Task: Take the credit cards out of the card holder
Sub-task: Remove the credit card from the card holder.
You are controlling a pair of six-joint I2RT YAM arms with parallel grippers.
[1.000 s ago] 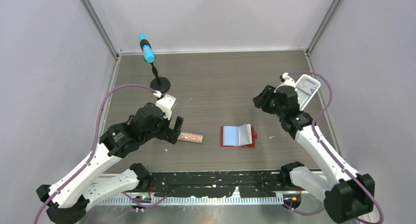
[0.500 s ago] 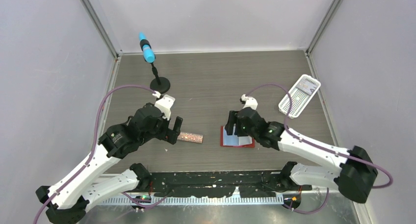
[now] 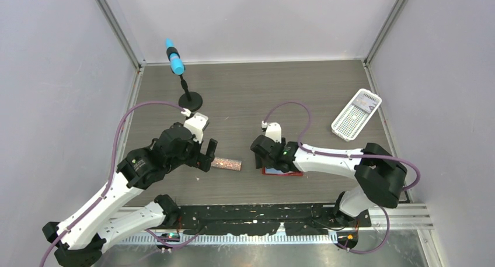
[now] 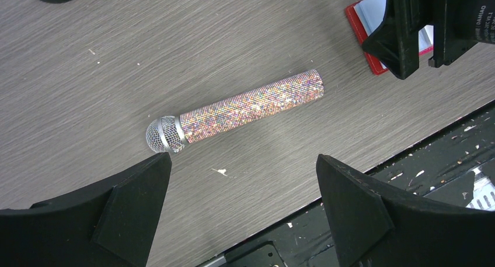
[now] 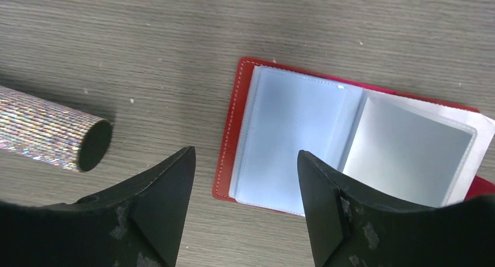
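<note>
Right wrist view: my right gripper (image 5: 245,152) hovers spread and empty over the opened card holder (image 5: 297,121) mid-frame, probably to reach its pockets.

Left wrist view: small white lettering runs sideways on the black housing on the right arm (image 4: 467,16), at the frame's right edge. It appears to read "DAMIAO"; a finer line beside it is too small to make out. Top view: a grey patch in the white basket (image 3: 350,122) is too small to read.
</note>
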